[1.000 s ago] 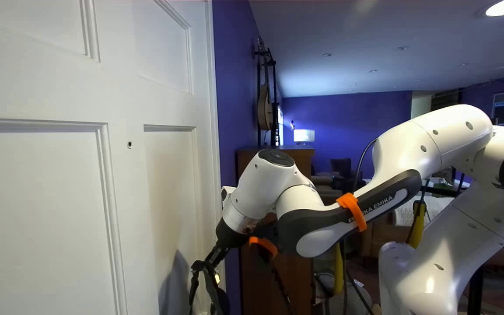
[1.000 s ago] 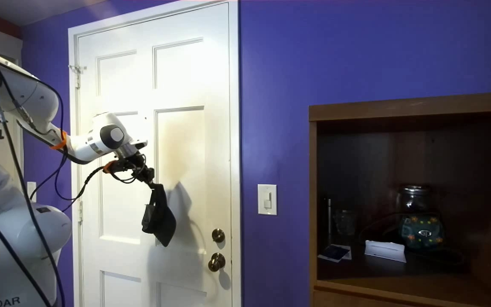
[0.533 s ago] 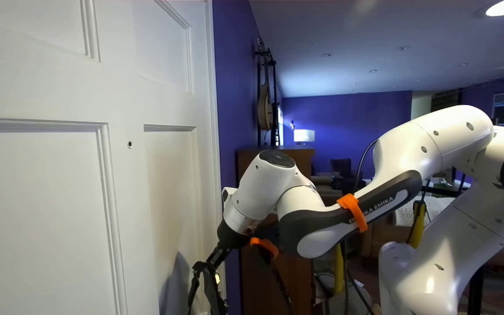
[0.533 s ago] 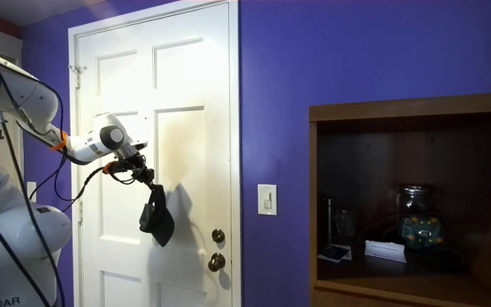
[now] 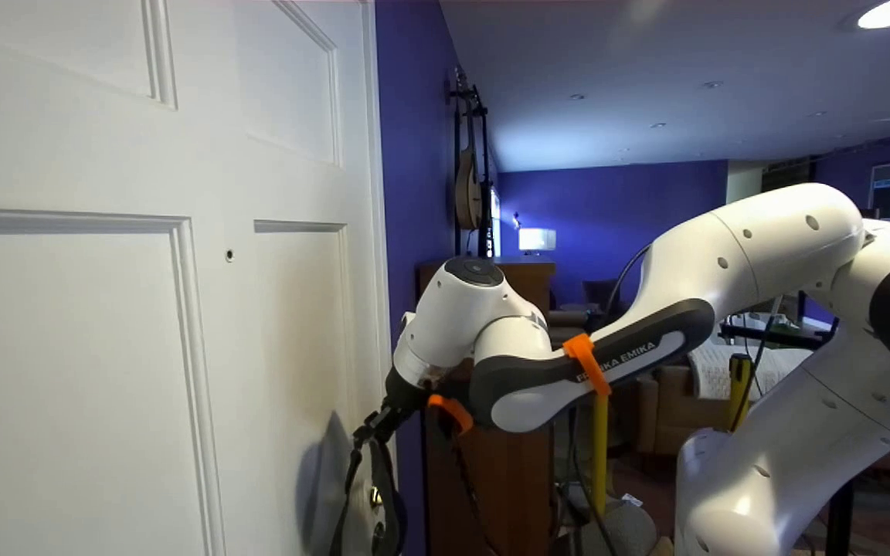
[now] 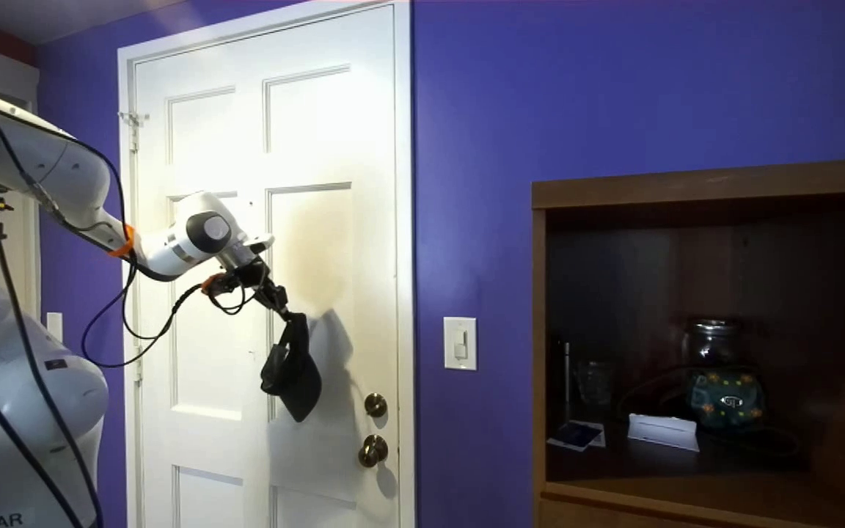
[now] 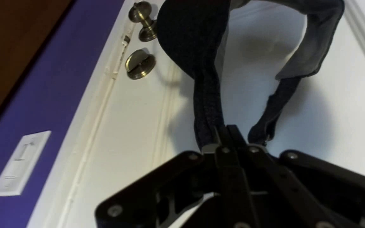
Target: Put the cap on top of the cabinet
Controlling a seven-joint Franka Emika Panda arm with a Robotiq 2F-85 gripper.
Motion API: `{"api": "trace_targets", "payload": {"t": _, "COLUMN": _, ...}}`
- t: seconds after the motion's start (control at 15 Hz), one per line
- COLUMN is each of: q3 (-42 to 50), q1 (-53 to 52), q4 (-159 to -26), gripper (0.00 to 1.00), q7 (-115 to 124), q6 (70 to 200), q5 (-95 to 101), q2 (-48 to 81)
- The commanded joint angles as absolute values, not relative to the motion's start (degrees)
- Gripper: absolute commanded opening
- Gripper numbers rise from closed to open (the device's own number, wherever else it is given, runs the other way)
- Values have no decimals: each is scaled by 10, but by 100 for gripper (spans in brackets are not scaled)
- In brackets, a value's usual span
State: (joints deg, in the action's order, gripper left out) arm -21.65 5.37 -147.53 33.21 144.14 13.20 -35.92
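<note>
The dark grey cap (image 6: 296,374) hangs from my gripper (image 6: 284,314) by its strap, brim downward, in front of the white door. In the wrist view the cap (image 7: 192,34) spreads beyond the fingertips, and its band comes out on both sides of my gripper (image 7: 227,127). The fingers are together on the strap; the pinched part is hidden. The brown cabinet (image 6: 686,186) stands to the right in an exterior view, its top higher than the cap. In an exterior view the cabinet (image 5: 518,479) is behind the arm, and the cap (image 5: 389,498) is partly cut off below.
The white door (image 6: 210,330) is close behind the cap, with brass knobs (image 6: 373,450) to its right. A light switch (image 6: 460,343) is on the purple wall between door and cabinet. The cabinet's open shelf holds a jar (image 6: 713,341) and a flowered bag (image 6: 727,398). Cables hang from the arm.
The arm has carried the cap toward the cabinet's side and raised the gripper a little. The cap still hangs from the gripper. Almost all of this motion came in the last half second.
</note>
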Motion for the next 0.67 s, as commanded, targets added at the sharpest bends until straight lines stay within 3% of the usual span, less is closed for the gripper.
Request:
{"api": "trace_targets", "payload": {"t": 0.0, "q3": -219, "q1": 138, "q4": -1427, "gripper": 1, "q7": 391, "q6": 1429, "q5": 165, "q2": -341}}
{"api": "trace_targets", "payload": {"t": 0.6, "q3": -168, "q1": 269, "q4": -1372, "gripper": 1, "q7": 482, "q6": 1428, "q5": 237, "q2": -327}}
